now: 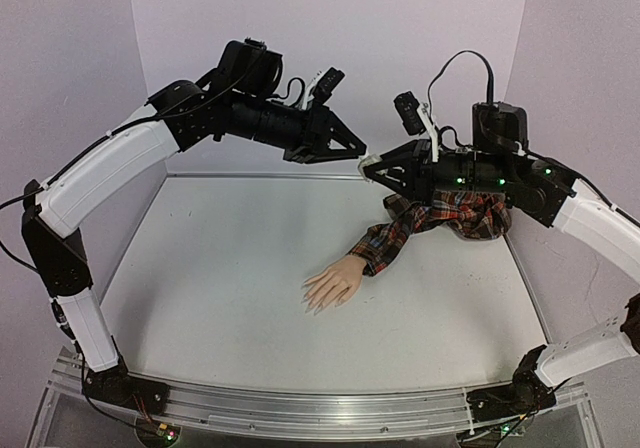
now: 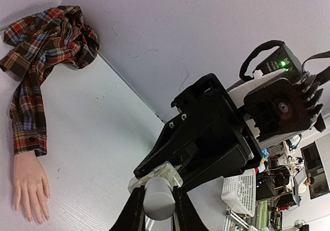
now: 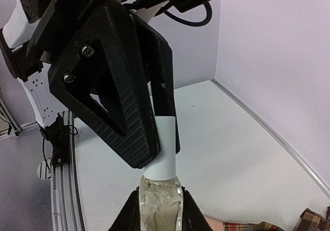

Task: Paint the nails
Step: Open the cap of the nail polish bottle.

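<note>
Robotics laboratory: white tabletop (image 1: 250,268) enclosed by plain lilac panels (image 1: 330,48), arm bases (image 1: 120,383) bolted to an aluminium rail (image 1: 320,408); monitors (image 2: 314,161) visible beyond the enclosure.

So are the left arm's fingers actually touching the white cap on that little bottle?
Touching. The right wrist view shows the left fingers pressed against the sides of the white cap, no gap; the left wrist view agrees.

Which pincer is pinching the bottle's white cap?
The left pincer: it squeezes the white cap, while the right pincer grips the clear bottle itself.
</note>
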Robot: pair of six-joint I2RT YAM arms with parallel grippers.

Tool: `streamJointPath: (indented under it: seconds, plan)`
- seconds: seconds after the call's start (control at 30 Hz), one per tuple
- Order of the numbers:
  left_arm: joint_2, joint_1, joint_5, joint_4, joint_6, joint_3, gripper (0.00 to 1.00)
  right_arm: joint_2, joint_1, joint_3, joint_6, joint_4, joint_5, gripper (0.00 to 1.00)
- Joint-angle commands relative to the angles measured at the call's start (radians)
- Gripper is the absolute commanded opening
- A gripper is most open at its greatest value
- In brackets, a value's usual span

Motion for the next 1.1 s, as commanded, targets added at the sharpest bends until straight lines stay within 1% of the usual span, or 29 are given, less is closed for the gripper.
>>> streamJointPath:
  seconds: [0.0,0.27,0.5,0.77,0.87,0.93,1.0,1.07]
  plan:
    - [-0.002,-0.006,-0.027,0.008,0.016,0.057,0.09,-0.002,0.0,0.032,0.005,0.047,0.002,0.0]
    - [-0.023,-0.006,-0.105,0.014,0.01,0.064,0.0,-0.001,0.001,0.018,0.014,0.061,0.013,0.0]
    - [-0.006,-0.006,-0.169,-0.047,-0.027,0.129,0.0,0.004,0.01,0.013,0.011,0.059,0.092,0.0]
    - [0.024,-0.006,-0.171,-0.114,-0.053,0.188,0.0,0.012,0.032,0.011,-0.02,0.057,0.223,0.0]
    - [0.036,-0.005,-0.184,-0.143,-0.062,0.195,0.0,0.012,0.071,0.012,-0.086,0.052,0.328,0.0]
    - [0.046,-0.004,-0.191,-0.155,-0.076,0.199,0.0,0.017,0.107,0.015,-0.122,0.052,0.428,0.0]
    - [0.06,-0.004,-0.208,-0.161,-0.099,0.199,0.0,0.032,0.144,0.025,-0.165,0.053,0.562,0.0]
    - [0.064,-0.003,-0.236,-0.158,-0.126,0.191,0.0,0.048,0.186,0.025,-0.207,0.093,0.699,0.0]
